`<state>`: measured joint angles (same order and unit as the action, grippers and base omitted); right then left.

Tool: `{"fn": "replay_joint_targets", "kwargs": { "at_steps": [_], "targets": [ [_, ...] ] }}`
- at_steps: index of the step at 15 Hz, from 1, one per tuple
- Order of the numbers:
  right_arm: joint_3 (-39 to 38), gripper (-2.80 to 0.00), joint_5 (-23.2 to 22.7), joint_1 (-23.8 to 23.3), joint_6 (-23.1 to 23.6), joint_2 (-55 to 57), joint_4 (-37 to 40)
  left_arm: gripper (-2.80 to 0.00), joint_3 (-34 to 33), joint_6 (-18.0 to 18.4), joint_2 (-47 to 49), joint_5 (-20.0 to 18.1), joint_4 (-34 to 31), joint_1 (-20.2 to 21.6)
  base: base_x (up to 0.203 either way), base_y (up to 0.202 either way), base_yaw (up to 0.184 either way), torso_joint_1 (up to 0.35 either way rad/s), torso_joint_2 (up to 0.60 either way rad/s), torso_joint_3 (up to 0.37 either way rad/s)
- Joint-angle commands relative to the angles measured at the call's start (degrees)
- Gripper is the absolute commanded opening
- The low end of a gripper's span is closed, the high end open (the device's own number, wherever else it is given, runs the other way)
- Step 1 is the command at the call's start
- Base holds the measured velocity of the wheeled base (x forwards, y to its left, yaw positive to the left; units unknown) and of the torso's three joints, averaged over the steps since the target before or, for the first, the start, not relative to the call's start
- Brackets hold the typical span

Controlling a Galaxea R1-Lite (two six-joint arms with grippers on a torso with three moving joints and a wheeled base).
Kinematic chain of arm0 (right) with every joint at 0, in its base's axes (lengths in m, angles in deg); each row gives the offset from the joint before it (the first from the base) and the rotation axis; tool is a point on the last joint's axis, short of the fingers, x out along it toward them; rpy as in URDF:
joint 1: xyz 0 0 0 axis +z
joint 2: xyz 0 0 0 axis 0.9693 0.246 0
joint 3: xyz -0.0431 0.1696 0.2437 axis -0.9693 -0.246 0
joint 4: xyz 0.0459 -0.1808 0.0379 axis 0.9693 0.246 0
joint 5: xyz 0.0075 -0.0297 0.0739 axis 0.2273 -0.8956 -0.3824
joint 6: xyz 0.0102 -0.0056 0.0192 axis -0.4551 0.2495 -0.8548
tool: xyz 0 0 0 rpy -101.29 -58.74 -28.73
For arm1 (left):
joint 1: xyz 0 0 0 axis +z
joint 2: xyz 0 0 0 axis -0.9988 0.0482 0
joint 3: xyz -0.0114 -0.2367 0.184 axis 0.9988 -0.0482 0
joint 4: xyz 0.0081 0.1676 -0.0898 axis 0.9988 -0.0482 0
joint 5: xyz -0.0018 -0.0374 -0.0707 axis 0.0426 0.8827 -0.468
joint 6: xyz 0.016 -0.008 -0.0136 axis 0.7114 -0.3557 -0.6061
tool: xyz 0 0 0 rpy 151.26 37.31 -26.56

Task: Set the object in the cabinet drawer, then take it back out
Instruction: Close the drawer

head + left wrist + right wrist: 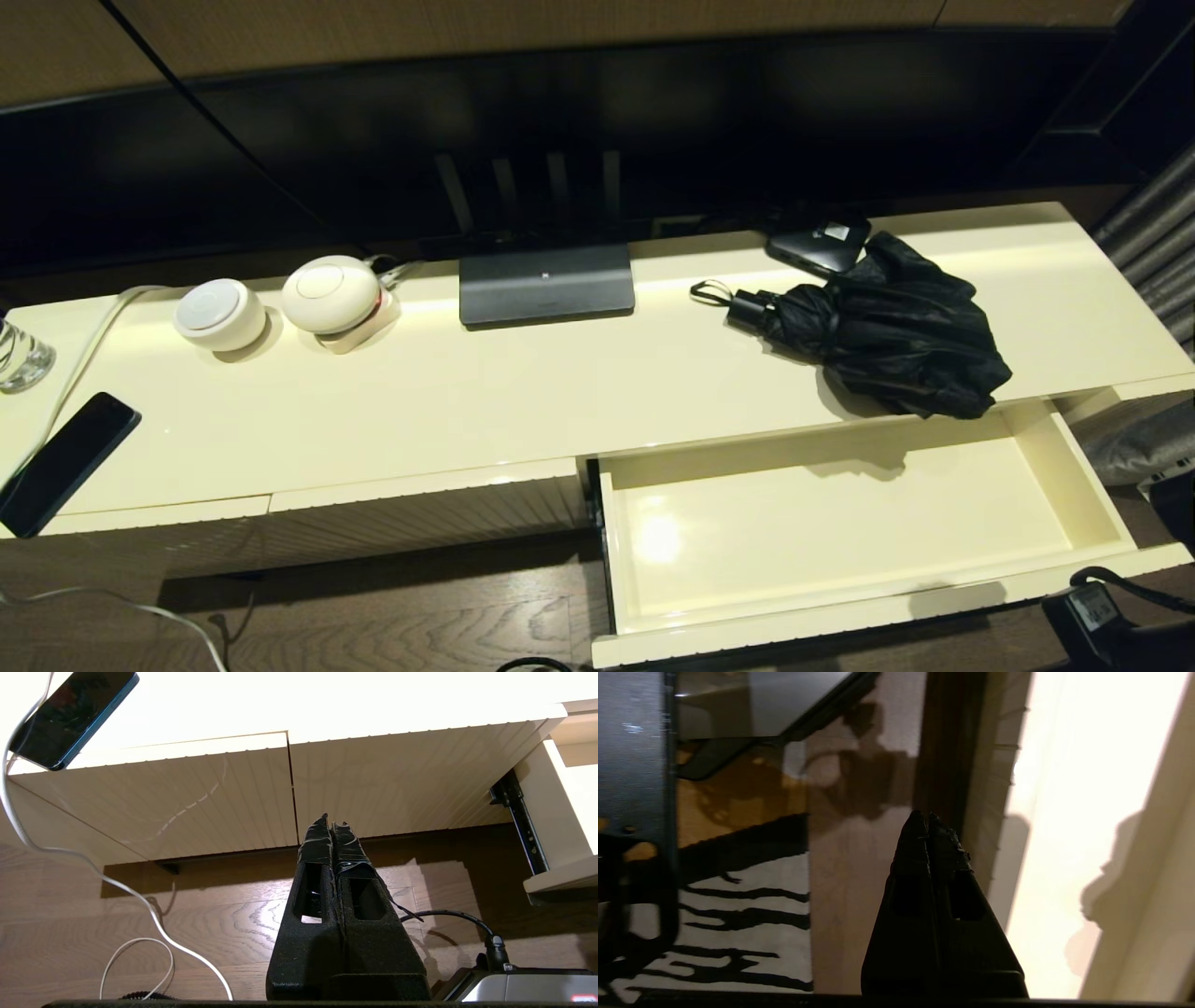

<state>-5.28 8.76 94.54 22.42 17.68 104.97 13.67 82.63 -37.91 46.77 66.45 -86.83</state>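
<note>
Spanning the whole head view, one long cream cabinet top (pixel 448 411) carries everything, with one dark screen (pixel 597 121) behind it and one grey router on it. One cabinet drawer (pixel 1092 495) is pulled fully out at the right front, interior bare and smooth, its ribbed front edge nearest the robot; two closed ribbed panels (pixel 187 798) sit to its left under the top. One umbrella (pixel 887 341), black, folded but loose, lies on the top at the back-right, just behind the open drawer's rear edge, some fabric slightly overhanging that edge, handle and strap loop pointing toward the router. One small flat black box (pixel 820 241) touches the umbrella's far side. One black phone (pixel 65 459) lies at the left front corner, overhanging the edge a little, a white cable (pixel 140 905) running from it down to the wood floor. Two round white devices (pixel 275 306) sit side by side at the back-left, one glass (pixel 21 355) at the far left edge. Wide bare top between the devices and the umbrella. Left gripper (pixel 331 821) hangs low before the closed panels, above the floor, fingers pressed together, holding nothing. Right gripper (pixel 927 817) is low just outside the drawer's front, over floor and a striped rug (pixel 738 933), fingers pressed together, empty.
</note>
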Motion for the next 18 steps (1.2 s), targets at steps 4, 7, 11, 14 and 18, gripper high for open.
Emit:
{"fn": "replay_joint_targets", "kwargs": {
  "at_steps": [4,7,11,14,18],
  "targets": [
    [-0.3,-2.80,-1.3,0.0,0.4,-4.2,7.2,-2.80,-0.2,0.0,0.1,0.0,0.0,0.0,0.000,0.000,0.000,0.000,0.00,0.000],
    [-0.8,-2.80,-1.3,0.0,-0.1,-8.0,11.1,-2.80,-0.2,0.0,0.1,0.0,0.0,0.0,0.000,0.000,0.000,0.000,0.00,0.000],
    [-6.3,-2.80,-1.3,0.0,-1.5,-17.5,16.0,-2.80,-0.2,0.0,0.1,0.0,0.0,0.0,0.000,0.000,0.000,0.000,0.00,0.000],
    [-12.2,-2.80,-1.0,-0.5,-2.1,-19.3,15.8,-2.80,-0.2,0.0,0.1,0.0,0.0,0.0,0.000,0.000,0.000,0.000,0.00,0.000],
    [-17.4,-2.80,-0.8,-1.9,-2.2,-19.1,9.9,-2.80,-0.2,0.0,0.1,0.0,0.0,0.0,0.000,0.000,0.000,0.000,0.00,0.000]
  ]
}}
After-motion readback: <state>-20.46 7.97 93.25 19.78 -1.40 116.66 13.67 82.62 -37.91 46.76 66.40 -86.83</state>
